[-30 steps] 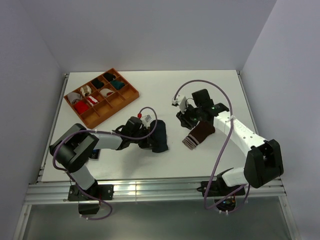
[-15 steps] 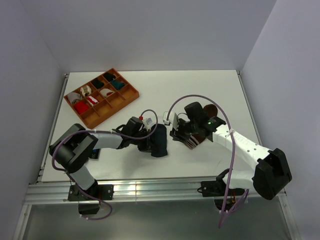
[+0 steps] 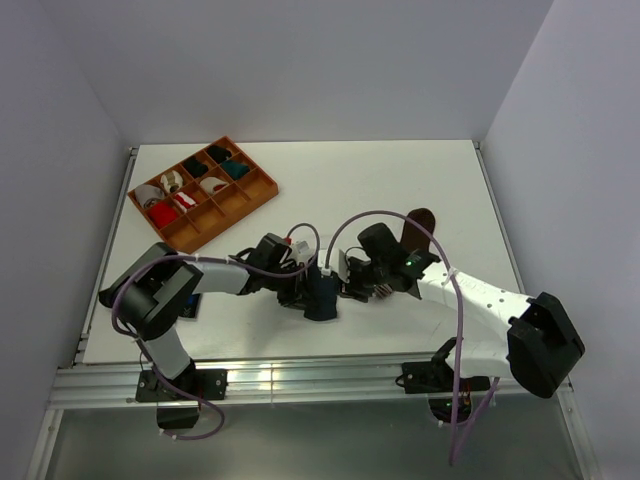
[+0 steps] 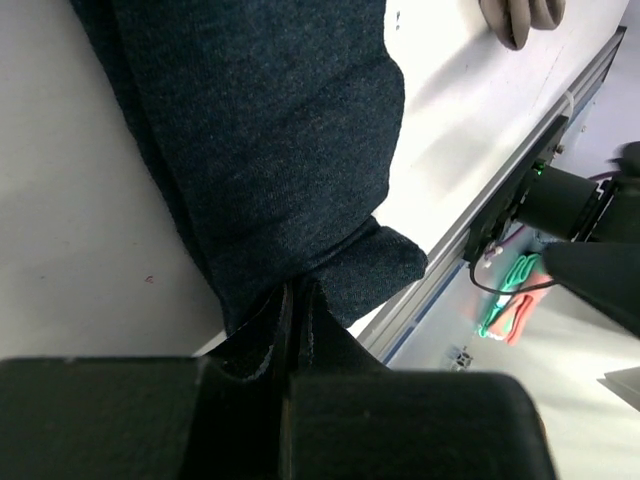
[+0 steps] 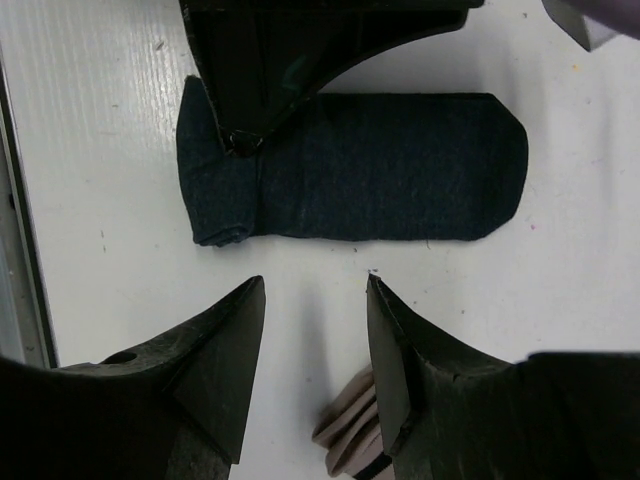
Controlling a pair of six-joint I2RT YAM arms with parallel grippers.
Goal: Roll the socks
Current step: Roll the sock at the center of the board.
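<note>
White surface (image 3: 400, 170) bore the navy sock (image 5: 380, 165), one end pinched in the closed left pincer (image 4: 292, 300). The right pincer (image 5: 315, 290) hovered beside it, spread and empty, with the brown sock (image 3: 418, 225) beneath its wrist. Rolling seemingly remained: navy needed rolling up by itself.

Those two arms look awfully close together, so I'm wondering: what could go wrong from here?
The left gripper pinches only a small fold near one end of the navy sock, so the fabric might slip free. The right gripper, jaws open, hovers right beside it, so the two could bump. The striped cuff of the brown sock lies under the right gripper and could get snagged.
</note>
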